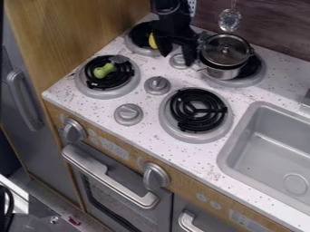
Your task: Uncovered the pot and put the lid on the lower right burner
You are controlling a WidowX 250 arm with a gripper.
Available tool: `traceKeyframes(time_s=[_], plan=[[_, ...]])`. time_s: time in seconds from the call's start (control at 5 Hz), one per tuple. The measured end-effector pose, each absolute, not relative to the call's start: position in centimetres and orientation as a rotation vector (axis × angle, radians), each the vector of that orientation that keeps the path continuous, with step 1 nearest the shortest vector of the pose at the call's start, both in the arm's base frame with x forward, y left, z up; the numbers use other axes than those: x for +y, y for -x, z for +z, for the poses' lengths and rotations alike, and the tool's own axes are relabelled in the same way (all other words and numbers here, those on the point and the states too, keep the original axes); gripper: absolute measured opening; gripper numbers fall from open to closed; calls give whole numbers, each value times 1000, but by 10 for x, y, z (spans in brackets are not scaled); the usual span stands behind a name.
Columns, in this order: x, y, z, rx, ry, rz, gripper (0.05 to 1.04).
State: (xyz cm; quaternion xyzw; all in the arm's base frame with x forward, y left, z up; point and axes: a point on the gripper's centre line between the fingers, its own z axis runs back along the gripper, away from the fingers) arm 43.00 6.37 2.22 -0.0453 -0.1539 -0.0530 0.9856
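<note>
Black two-finger hand point(176, 58) hangs from the top edge, left of the pot and over the rear of the stove. Its fingers stand well apart, nothing gripped between them. Right-hand finger in the view is near the pot's side; contact, cannot tell.

Small silver metal pot point(223, 72) sits upright on the rear right burner, a black coil in a grey round dish point(257, 74). Round clear lid with a metal rim and a knob point(225, 49) lies on top of the pot, covering it. Lower right burner, black spiral coil in a grey dish point(195, 110), lies in front of the pot.

Front left burner, black coil in a grey dish point(88, 92), carries a rounded green object point(104, 70) with a dark grey piece at one end. Yellow object point(152, 41) at the rear left burner point(134, 49), partly behind the hand.

Bench point(181, 154): white, speckled. Grey knobs point(157, 85) between the burners. Grey rectangular sink point(226, 152) at right. Metal utensil point(230, 20) against the dark wood-grain wall behind the pot.
</note>
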Motion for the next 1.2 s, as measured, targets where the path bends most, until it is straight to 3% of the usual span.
traceKeyframes(time_s=[0.4,0.6,1.2], plan=[[41,-465,34,-519,166,22,999],[23,-478,20,-569,195,8,999],[-7,-519,15,-745,149,-111,999]])
